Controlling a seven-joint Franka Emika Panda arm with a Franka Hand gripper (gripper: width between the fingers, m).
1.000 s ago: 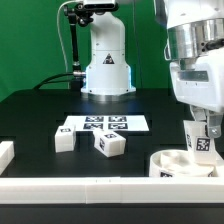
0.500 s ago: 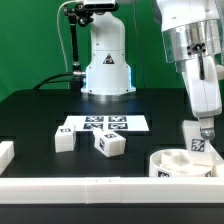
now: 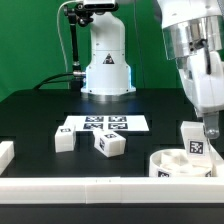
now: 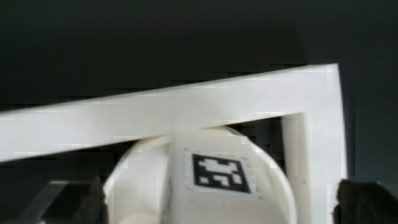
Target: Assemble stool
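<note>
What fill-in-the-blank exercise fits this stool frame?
1. ____ loose legs lie near the marker board.
2. The disc sits at the exterior view's ____ side.
3. The table under the parts is coloured ____.
Missing words: two; right; black.

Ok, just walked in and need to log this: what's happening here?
The Panda's gripper is at one stool leg standing upright at the round disc on the exterior view's right. Its jaws look open around it, not clamped. A second leg and a third leg sit loose by the marker board.
</note>
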